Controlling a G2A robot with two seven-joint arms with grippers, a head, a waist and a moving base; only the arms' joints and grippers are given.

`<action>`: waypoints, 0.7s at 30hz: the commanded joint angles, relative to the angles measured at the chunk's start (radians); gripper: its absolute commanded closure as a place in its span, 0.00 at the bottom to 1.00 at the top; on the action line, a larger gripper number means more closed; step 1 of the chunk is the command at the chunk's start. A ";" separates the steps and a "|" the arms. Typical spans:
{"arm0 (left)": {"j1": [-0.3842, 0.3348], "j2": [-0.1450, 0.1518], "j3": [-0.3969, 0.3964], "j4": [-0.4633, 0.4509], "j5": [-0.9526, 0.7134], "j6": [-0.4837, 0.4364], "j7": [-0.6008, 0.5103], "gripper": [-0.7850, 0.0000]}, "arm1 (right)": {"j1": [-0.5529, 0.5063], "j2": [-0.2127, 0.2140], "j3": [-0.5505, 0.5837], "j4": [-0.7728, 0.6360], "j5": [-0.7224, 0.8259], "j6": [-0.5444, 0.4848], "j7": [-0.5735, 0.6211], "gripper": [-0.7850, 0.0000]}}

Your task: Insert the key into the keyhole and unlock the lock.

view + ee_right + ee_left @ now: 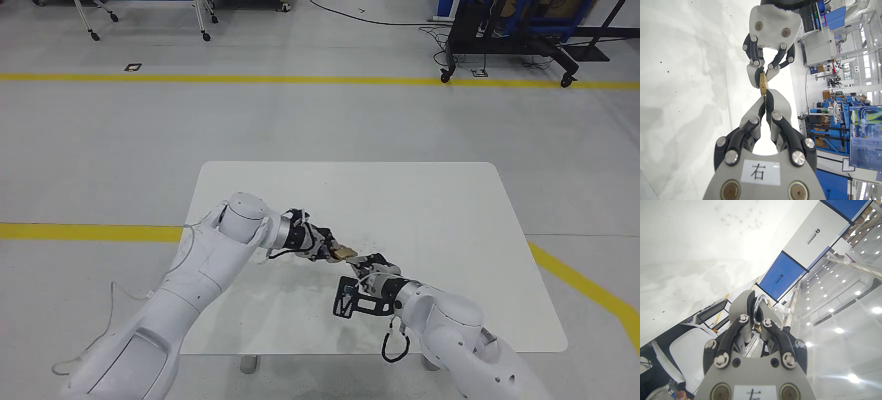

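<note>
We see L fingers point(758, 74) clamped on the lock point(763, 83) at its shackle end, lock held in the air over the counter point(450, 200) middle, a bit toward the robot-side edge. R fingers point(769, 101) pinched tight on the key point(765, 98), tip at the lock's end face; can't tell if it's in

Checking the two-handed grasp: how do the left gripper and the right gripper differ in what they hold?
The left gripper clamps the brass padlock at its silver shackle end; the right gripper pinches a thin metal key. The left gripper's fingers stand slightly apart around the shackle; the right gripper's nearly touch. Both are shut and face tip to tip over the white table.
</note>
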 commanded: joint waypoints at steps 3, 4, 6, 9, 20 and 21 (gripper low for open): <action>0.005 0.002 -0.003 -0.012 0.003 0.000 0.024 1.00 | 0.000 0.000 0.001 0.001 0.002 -0.001 -0.002 0.00; 0.008 0.002 -0.006 -0.014 0.000 -0.004 0.028 1.00 | 0.000 0.000 0.001 0.001 0.002 -0.001 -0.002 0.00; 0.013 0.003 -0.012 -0.018 -0.003 -0.013 0.044 1.00 | 0.000 0.000 0.001 0.001 0.002 -0.001 -0.002 0.00; 0.025 0.005 -0.029 -0.029 -0.019 -0.046 0.076 1.00 | 0.000 0.000 0.001 0.001 0.002 -0.001 -0.002 0.00; 0.072 -0.002 -0.095 -0.026 -0.168 -0.119 0.151 1.00 | -0.014 0.002 0.019 -0.012 0.078 0.016 -0.153 0.00; 0.073 -0.004 -0.097 -0.014 -0.186 -0.116 0.146 1.00 | -0.025 0.006 0.038 -0.012 0.112 0.014 -0.226 0.00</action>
